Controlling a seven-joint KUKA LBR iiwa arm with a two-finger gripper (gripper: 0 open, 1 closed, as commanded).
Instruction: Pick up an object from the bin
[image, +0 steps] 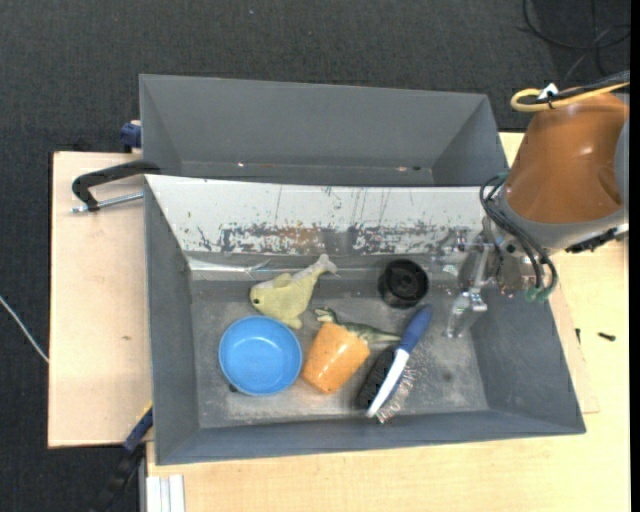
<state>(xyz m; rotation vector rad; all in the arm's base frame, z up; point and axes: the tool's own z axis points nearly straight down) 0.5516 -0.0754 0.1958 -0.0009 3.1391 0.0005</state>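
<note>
Camera view: my hand (468, 305) empty-looking, cannot tell whether clenched or released. Blue-handled brush (398, 360) lies just left of me, handle end nearest. Judge it light, stiff, handle slick; take mid-handle, avoid bristles.

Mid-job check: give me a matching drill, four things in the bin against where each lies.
Things:
1 blue bowl
2 orange cup
3 black round cap
4 brush

Places:
a between bowl and brush
b back of the floor, just left of the gripper
c farthest left
d front, blue handle angled toward the gripper

Pairs: 1-c, 2-a, 3-b, 4-d
</note>
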